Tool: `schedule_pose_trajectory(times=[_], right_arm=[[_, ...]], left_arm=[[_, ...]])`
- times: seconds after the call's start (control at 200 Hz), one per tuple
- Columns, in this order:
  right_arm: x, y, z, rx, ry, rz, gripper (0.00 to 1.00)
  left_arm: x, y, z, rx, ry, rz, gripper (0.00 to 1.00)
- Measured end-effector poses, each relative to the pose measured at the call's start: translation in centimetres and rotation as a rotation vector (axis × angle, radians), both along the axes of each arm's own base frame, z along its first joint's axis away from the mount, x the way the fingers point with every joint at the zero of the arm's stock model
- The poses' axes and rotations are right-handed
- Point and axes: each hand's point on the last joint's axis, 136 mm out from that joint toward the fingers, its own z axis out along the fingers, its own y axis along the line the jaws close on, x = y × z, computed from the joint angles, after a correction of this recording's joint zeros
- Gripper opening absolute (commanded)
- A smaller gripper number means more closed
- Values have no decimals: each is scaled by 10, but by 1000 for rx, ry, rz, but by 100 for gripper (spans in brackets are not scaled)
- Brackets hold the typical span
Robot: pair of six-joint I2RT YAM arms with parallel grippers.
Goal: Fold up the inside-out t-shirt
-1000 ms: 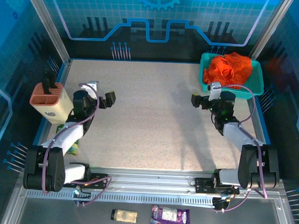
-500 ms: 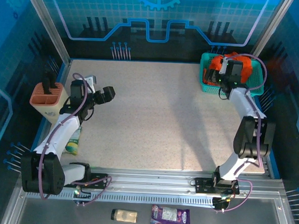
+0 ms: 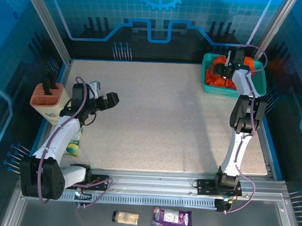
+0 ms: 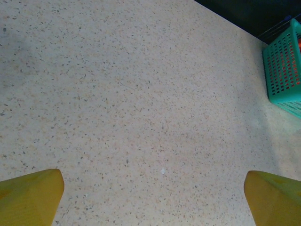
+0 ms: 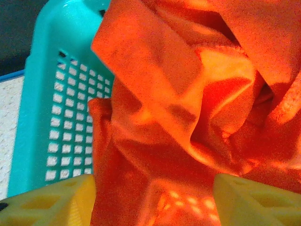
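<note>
Where soft orange t-shirt (image 5: 188, 117) bunches in mesh basket (image 5: 42, 117), right fingers (image 5: 51, 202) possibly touching.

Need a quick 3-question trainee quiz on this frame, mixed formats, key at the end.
1. Multiple choice: how does the orange t-shirt lie? A) spread flat B) bunched in the teal basket C) neatly folded
2. True or false: the left gripper is open over bare table.
3. Short answer: which arm's gripper is down at the t-shirt?

Key: 1 B. 2 True. 3 The right gripper, with orange cloth between its fingers.
</note>
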Motion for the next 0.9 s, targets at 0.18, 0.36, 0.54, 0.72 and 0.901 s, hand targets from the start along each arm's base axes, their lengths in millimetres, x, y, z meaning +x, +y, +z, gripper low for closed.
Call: schedule_pose_trajectory(times=[0.18, 0.36, 0.54, 0.72, 0.901], right_arm=[[19, -7, -10, -38, 21, 11, 56], [37, -9, -19, -53, 22, 30, 40], [36, -10, -26, -55, 43, 37, 8], [35, -10, -22, -61, 39, 40, 0], [18, -7, 14, -65, 11, 40, 0]], left_arm=[[-6, -5, -3, -22, 26, -14, 99], [-10, -8, -3, -30, 38, -23, 99], [-11, -9, -1, -35, 35, -30, 99], [-11, -10, -1, -37, 36, -31, 99], [-8, -13, -3, -63, 45, -28, 99]])
